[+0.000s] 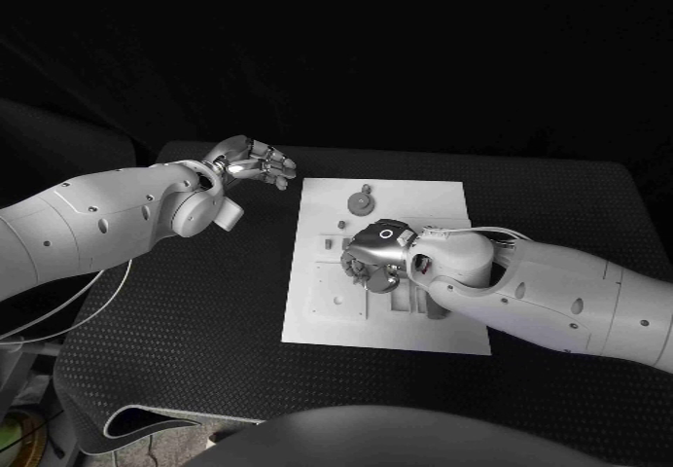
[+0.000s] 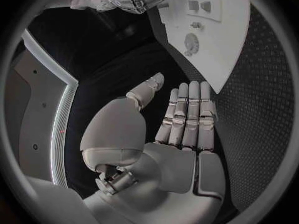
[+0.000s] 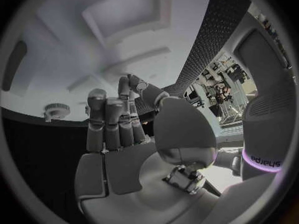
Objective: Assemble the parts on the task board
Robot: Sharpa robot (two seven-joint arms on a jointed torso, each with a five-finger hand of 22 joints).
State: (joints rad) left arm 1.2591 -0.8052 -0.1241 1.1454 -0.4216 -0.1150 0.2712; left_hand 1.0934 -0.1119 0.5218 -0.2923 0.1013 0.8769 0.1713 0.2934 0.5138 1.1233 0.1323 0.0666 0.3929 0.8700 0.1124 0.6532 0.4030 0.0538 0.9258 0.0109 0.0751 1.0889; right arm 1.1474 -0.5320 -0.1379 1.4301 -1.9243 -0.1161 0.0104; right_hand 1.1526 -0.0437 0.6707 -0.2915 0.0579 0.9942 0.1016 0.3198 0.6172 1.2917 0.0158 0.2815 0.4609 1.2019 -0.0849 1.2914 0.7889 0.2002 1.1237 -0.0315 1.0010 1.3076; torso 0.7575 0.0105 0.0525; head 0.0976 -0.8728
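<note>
On black table [image 1: 183, 321], task board [image 1: 336, 326], long axis away from robot.

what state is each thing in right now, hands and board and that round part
left robot hand: open, fingers straight, holding nothing, over the black table beside the board
right robot hand: over the middle of the task board, fingers curled; whether it holds anything cannot be told
task board: lying flat on the table
round part: on the board's far end, untouched
</note>
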